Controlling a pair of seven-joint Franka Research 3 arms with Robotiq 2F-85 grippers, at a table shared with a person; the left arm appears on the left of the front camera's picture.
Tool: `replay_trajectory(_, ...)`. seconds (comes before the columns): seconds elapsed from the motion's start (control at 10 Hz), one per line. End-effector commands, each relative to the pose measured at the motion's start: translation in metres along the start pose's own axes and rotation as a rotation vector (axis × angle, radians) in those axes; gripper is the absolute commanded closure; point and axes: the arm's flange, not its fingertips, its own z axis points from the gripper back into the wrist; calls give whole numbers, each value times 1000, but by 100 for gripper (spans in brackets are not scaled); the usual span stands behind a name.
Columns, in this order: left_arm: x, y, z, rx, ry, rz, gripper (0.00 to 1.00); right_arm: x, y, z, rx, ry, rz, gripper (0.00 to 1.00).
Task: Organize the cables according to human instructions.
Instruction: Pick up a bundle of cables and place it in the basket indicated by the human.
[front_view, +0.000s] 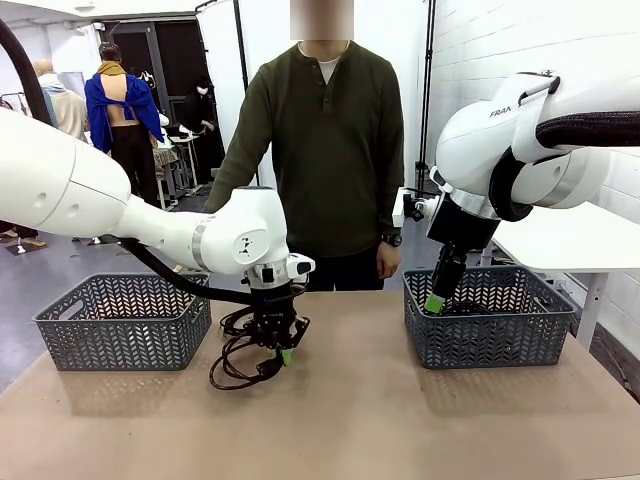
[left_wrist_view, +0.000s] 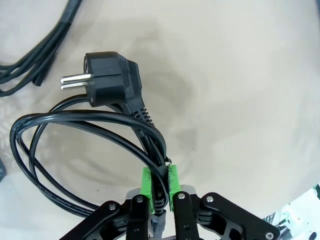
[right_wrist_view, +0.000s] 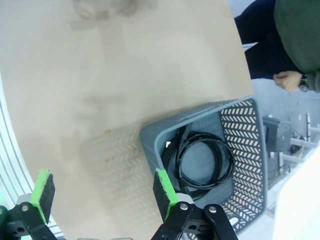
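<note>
**A:** So, where is the left gripper (front_view: 283, 352) (left_wrist_view: 160, 175)?

**B:** Just beside the grey plastic lattice basket (front_view: 120, 335) on the left, on its side toward the middle of the brown table (front_view: 400, 420). Its green pads (left_wrist_view: 146, 186) are pressed together on a thin black power cord (front_view: 232, 375) (left_wrist_view: 75, 120), pinching the strands a little way from the black two-pin plug (left_wrist_view: 110, 80).

**A:** And the rest of that cord?

**B:** It hangs in a loose loop under the gripper, nearer the robot than that basket. Whether the loop's low end touches the table, I cannot tell. More black cords (front_view: 238, 322) (left_wrist_view: 47, 42) lie tangled just behind it, near the same basket.

**A:** And the right gripper (front_view: 437, 300) (right_wrist_view: 102, 180)?

**B:** It is well apart from that basket, across the table. It is over the edge of a second grey lattice basket (front_view: 480, 345) (right_wrist_view: 243, 125), on the side facing the first. Its jaws are spread wide, with nothing between them.

**A:** Anything in the second basket?

**B:** One coiled black cord (right_wrist_view: 179, 162) lies flat on its floor.

**A:** The person (front_view: 325, 150)?

**B:** The person wears a dark olive long-sleeved shirt and stands beyond the table's far edge, farther back than the left basket and toward the middle. One hand (front_view: 388, 262) (right_wrist_view: 287, 80) hangs at the hip.
</note>
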Motion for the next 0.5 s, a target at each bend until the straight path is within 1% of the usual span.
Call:
replay_trajectory(0.0,-7,3,22,44,-28,4,100,1,-1,0,-4,4,-3,0)
replay_trajectory(0.2,-14,6,58,78,-39,-60,100,1,-1,0,-4,4,-3,0)
replay_trajectory(0.4,-19,7,97,125,-45,-220,100,1,-1,0,-4,4,-3,0)
